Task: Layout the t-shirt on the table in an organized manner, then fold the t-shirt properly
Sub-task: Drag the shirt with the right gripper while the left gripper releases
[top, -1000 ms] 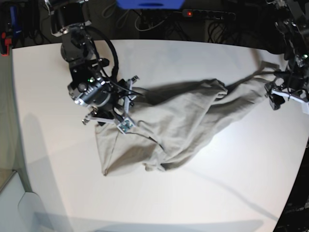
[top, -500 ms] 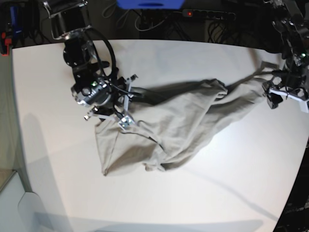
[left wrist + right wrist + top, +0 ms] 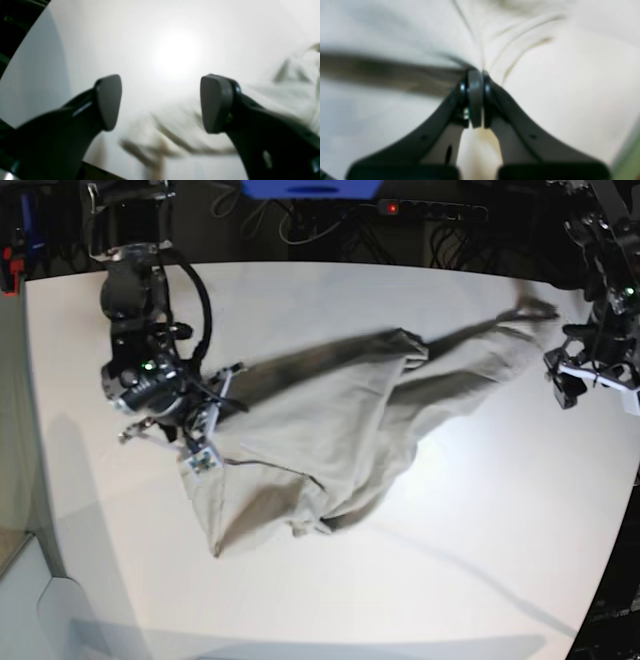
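While my right gripper pinches a fold of the crumpled light beige cotton t-shirt, my left gripper hangs spread wide, holding nothing, beside the shirt's far end; I see the shirt sprawled across the smooth white bench.

Overhead base view; two close wrist views

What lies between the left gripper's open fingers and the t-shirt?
Nothing: in the left wrist view the left gripper stands open over the t-shirt and the bare white table, with only empty air in the gap.
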`<action>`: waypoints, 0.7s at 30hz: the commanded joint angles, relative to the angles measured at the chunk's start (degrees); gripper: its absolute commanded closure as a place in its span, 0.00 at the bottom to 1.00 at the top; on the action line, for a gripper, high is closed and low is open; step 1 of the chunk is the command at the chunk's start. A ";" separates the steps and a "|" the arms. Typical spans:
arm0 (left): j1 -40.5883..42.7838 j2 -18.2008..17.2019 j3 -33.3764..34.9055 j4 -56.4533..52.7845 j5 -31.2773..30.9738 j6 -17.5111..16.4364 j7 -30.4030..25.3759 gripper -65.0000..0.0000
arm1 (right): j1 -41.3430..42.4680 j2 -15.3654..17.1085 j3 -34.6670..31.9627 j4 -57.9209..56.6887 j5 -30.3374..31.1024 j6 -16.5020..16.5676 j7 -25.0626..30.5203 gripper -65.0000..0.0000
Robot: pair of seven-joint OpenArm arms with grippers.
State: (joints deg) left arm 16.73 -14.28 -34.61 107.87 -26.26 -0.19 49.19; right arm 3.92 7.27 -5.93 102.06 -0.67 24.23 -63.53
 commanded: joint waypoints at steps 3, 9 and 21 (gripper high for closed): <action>0.46 -0.79 -0.33 1.09 -0.24 -0.12 -0.97 0.27 | 2.71 3.41 1.41 10.42 0.36 0.61 -4.12 1.00; 0.81 -0.79 -0.33 1.97 -0.24 -0.12 -0.71 0.27 | 7.29 6.31 1.67 14.82 0.53 8.08 -10.63 1.00; 2.83 -0.71 0.02 2.67 -0.33 -0.12 -0.97 0.26 | 4.47 5.70 6.86 13.85 0.27 13.44 -10.28 1.00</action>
State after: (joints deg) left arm 20.12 -14.26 -34.46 109.49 -26.17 -0.16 49.63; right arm 7.25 12.95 0.75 115.07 -0.36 36.42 -74.61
